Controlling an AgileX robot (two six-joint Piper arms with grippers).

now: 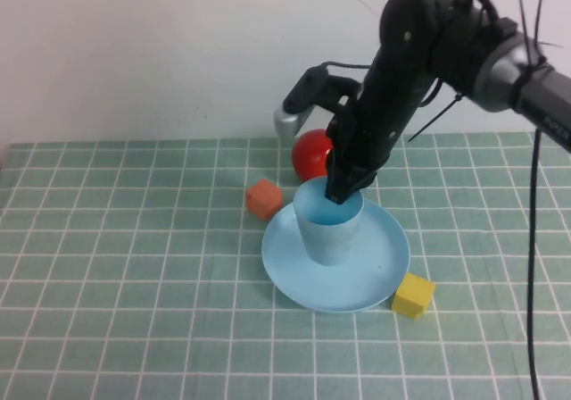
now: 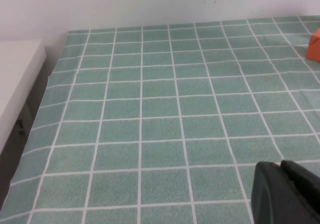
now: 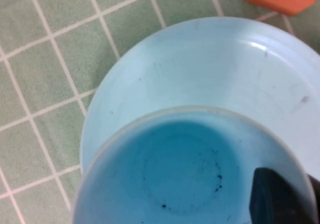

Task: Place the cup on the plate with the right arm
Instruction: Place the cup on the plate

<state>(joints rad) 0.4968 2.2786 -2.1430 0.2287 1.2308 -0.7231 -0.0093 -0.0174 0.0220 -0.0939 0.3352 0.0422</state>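
Observation:
The light blue cup (image 1: 328,230) is upright over the middle of the round light blue plate (image 1: 375,284), its base still in the air above the plate. My right gripper (image 1: 343,190) reaches down from above and is shut on the cup's far rim. In the right wrist view one dark finger (image 3: 280,199) sits inside the cup (image 3: 175,174) and the other is just outside the rim, with the plate (image 3: 210,64) beneath. My left gripper (image 2: 282,165) is shut and hangs over bare green cloth, far from the cup.
A red apple (image 1: 310,153) lies just behind the plate. An orange cube (image 1: 263,198) sits at the plate's left rear and a yellow cube (image 1: 413,295) touches its front right edge. A white ledge (image 2: 15,84) borders the cloth by the left arm.

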